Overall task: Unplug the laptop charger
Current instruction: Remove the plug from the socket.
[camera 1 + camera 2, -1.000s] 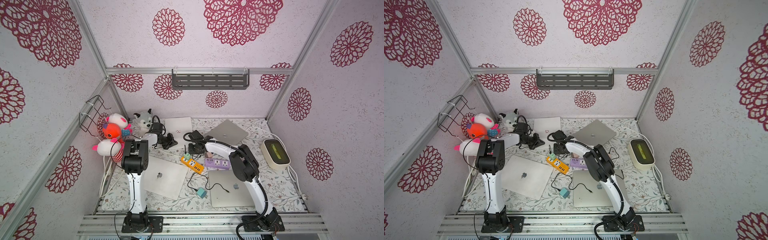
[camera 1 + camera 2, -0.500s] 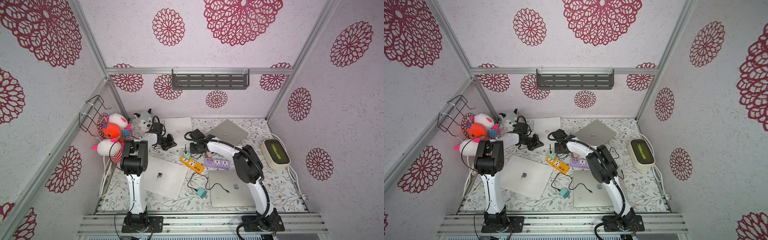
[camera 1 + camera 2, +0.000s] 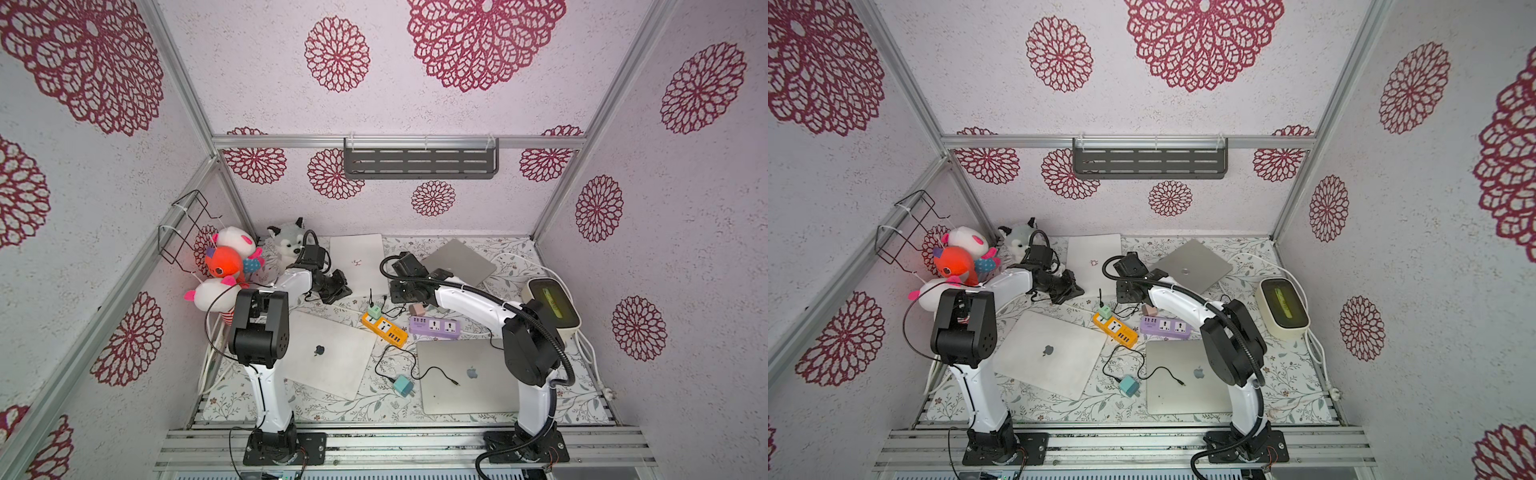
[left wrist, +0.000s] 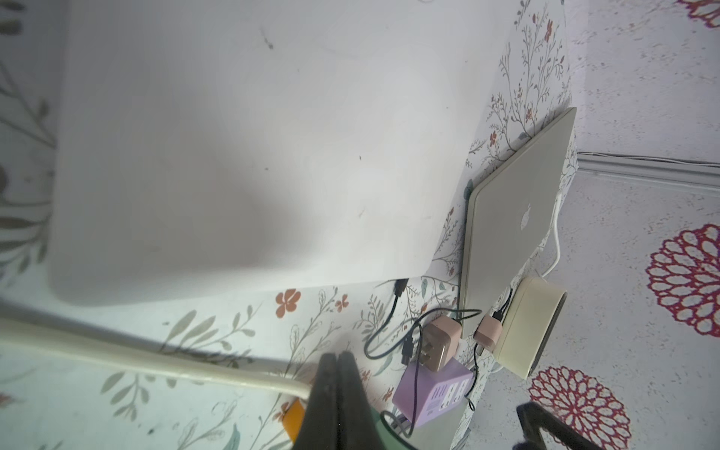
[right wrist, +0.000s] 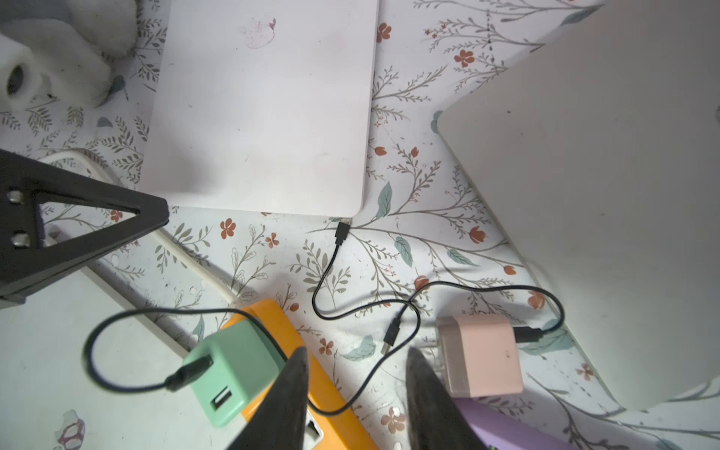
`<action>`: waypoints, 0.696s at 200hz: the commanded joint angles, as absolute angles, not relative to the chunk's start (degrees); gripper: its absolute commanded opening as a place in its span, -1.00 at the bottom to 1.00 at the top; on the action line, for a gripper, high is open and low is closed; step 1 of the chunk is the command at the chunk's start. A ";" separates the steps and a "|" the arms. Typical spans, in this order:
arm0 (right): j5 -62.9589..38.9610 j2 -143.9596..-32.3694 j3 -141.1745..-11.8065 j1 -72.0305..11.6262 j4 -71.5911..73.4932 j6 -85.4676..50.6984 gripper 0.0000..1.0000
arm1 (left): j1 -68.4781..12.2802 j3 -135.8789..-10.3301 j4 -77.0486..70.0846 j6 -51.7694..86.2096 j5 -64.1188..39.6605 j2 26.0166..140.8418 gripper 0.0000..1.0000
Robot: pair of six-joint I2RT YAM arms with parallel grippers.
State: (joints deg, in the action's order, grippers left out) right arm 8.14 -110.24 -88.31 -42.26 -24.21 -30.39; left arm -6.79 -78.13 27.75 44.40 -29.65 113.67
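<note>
The table [image 3: 374, 403] wears a flowered cloth and carries several closed laptops. Both arms stand on the rail at its front edge.

The right arm [image 3: 469, 297] rises from its base, bends sharply at the elbow, and sends a long forearm toward the back and the middle of the table. Its wrist turns down, so the tool points at the cloth. The left arm [image 3: 266, 390] stands nearly upright. Its forearm goes back and inward, and its wrist lies low near the front corner of the white laptop [image 3: 357, 257].

In front of this laptop lies the orange power strip [image 3: 384, 328], with the purple power strip [image 3: 434, 327] beside it.

The right gripper [image 5: 356, 352] has its two fingers partly apart and holds nothing. It hangs over the cloth between the orange strip and the pink charger [image 5: 481, 354]. The left gripper [image 4: 338, 355] has its fingers pressed together, with nothing between them.

The pink charger lies just beside the purple strip. The green charger's black cable [image 5: 323, 307] runs in loops over the cloth to the plug [image 5: 342, 232], which lies at the front corner of the white laptop. The plug seems to be out of the laptop, though the shadow there makes this hard to confirm.

The green charger [image 5: 230, 378] sits on the orange strip, and its cable passes under the right fingers.
</note>
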 commanded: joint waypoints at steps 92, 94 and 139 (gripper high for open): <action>0.80 -95.44 -68.76 -46.11 -2.40 -13.08 -0.10 | -11.80 -63.21 20.09 48.00 -28.83 102.26 -0.95; 0.75 -95.49 -68.63 -46.29 -2.20 -12.96 -0.10 | -11.89 -62.96 19.88 48.12 -28.83 102.18 -0.95; -0.52 -96.33 -66.75 -48.25 1.25 -11.58 -0.10 | -13.31 -59.10 17.46 49.36 -28.41 99.63 -0.96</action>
State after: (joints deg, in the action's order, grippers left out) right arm 1.10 -97.41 -67.13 -47.66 -3.38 -13.91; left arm -12.71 -60.10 20.43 48.14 -29.06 102.83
